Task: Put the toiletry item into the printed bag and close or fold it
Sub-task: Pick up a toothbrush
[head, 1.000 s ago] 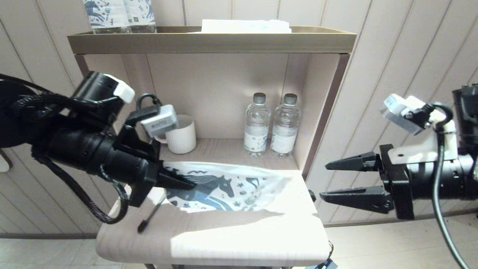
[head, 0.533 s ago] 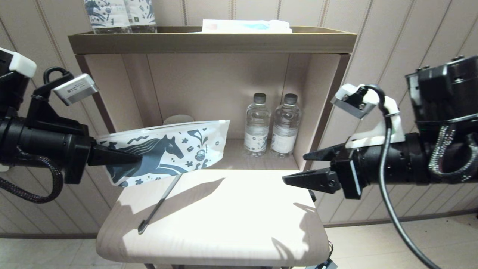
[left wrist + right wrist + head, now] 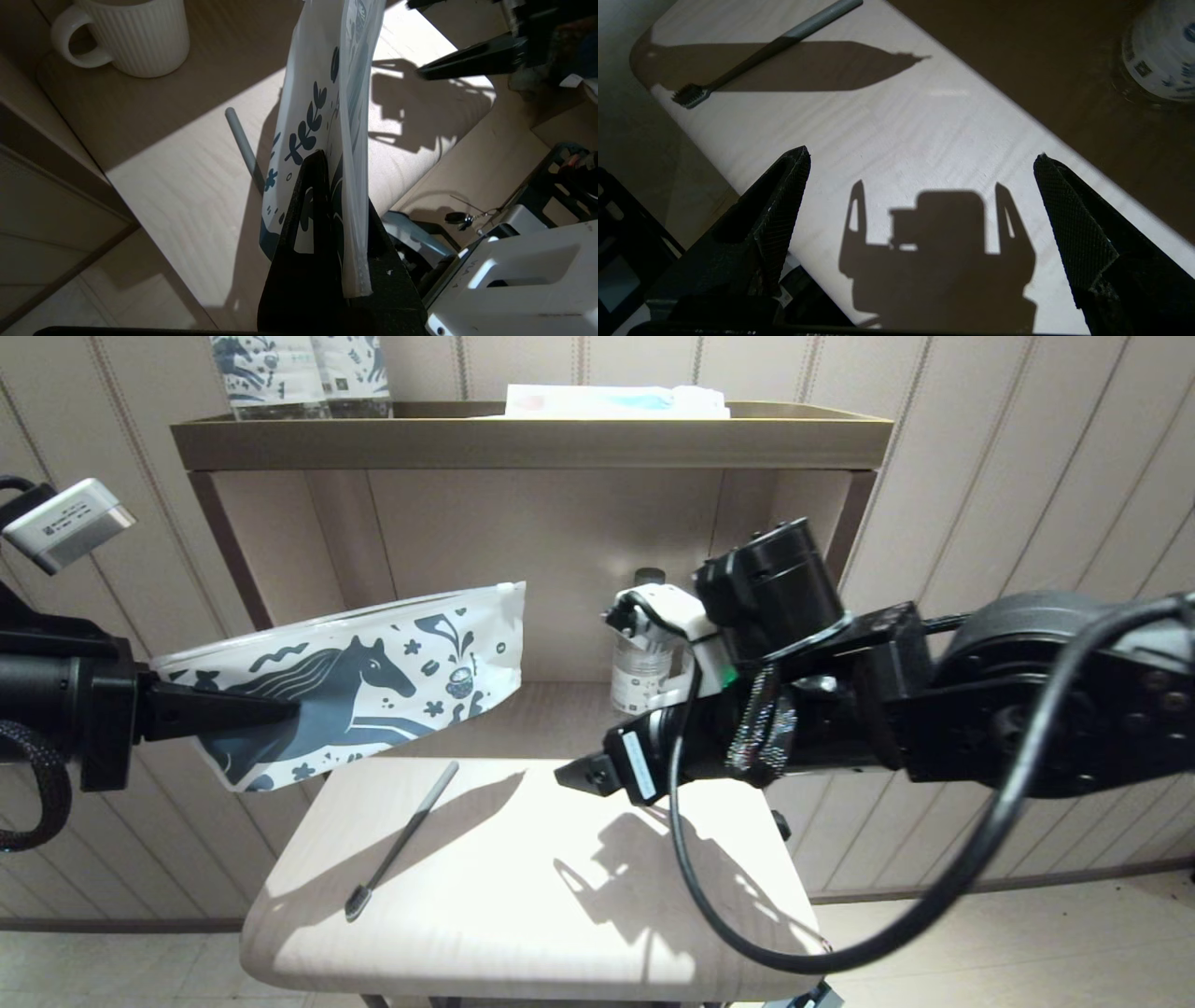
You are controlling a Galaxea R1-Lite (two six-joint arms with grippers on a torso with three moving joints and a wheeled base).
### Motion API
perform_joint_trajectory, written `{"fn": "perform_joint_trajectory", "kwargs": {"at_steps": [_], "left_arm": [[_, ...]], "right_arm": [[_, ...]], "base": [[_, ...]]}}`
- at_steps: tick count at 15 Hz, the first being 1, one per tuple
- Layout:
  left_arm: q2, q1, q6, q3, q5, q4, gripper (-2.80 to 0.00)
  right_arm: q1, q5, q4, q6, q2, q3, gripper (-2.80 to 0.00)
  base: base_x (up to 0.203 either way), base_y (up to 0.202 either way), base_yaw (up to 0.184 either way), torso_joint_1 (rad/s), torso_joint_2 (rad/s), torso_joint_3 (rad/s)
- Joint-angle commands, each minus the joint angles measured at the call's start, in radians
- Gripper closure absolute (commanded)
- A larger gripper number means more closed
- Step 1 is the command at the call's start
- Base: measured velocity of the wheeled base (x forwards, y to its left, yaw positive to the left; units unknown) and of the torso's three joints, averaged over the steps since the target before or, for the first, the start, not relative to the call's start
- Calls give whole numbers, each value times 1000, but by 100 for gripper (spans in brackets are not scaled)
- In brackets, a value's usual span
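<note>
The task is only begun: the left gripper (image 3: 219, 712) is pinching one end of the printed bag (image 3: 373, 686) and holds it in the air at the left, above the desk (image 3: 560, 933), but the toothbrush (image 3: 400, 842) lies untouched on the desk's left part, bristle head towards the near edge; it is not yet picked up, not in the bag, and nothing is closed or folded; the right gripper (image 3: 920, 186), spread wide and empty, hangs over the middle of the desk, apart from the toothbrush

The head view alone shows the whole horse print; the left wrist view shows a ribbed white mug (image 3: 126, 35) which the bag hides from the head; the right wrist view shows the bristles clearly
</note>
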Motion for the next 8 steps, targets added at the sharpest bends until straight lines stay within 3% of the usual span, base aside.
{"fn": "perform_joint_trajectory", "kwargs": {"at_steps": [1, 8], "left_arm": [[-25, 0, 0, 16, -4, 0, 0], [-83, 2, -21, 101, -5, -31, 0]], "right_arm": [[35, -16, 2, 14, 152, -90, -280], [127, -134, 1, 111, 418, -347, -280]], "base": [[0, 0, 0, 0, 0, 0], [0, 0, 0, 0, 0, 0]]}}
